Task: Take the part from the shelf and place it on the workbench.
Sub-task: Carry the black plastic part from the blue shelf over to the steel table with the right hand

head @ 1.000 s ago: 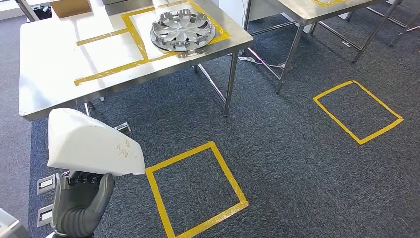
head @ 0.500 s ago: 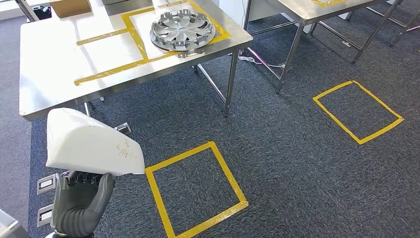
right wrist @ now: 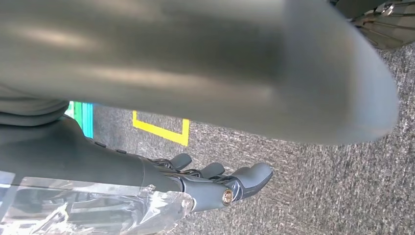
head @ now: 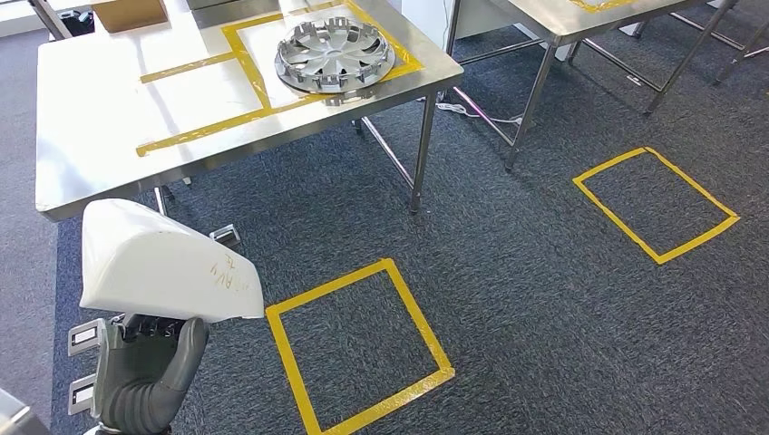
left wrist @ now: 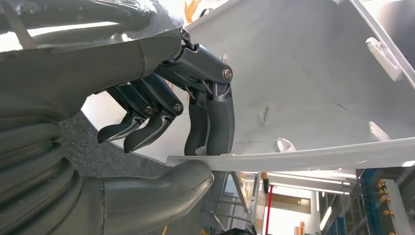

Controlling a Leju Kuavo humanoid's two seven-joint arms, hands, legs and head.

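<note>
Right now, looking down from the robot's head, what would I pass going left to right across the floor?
Left hand holding the white part → near yellow tape square → workbench leg → far yellow tape square.

Count on inspection: one white moulded plastic panel part (head: 168, 263) bearing handwritten marks. One silver spoked wheel cover (head: 335, 54), lying on the counter. Two stainless steel counters: the near one (head: 100, 118) with yellow tape outlines on its top, and a second (head: 580, 18) at the far right. One brown cardboard box (head: 127, 13) at the near counter's far edge. Two yellow tape squares on the grey carpet floor, one near (head: 358, 349), one further right (head: 655, 204). Two grey robot hands: left (head: 145, 367), right (right wrist: 215, 183).
</note>
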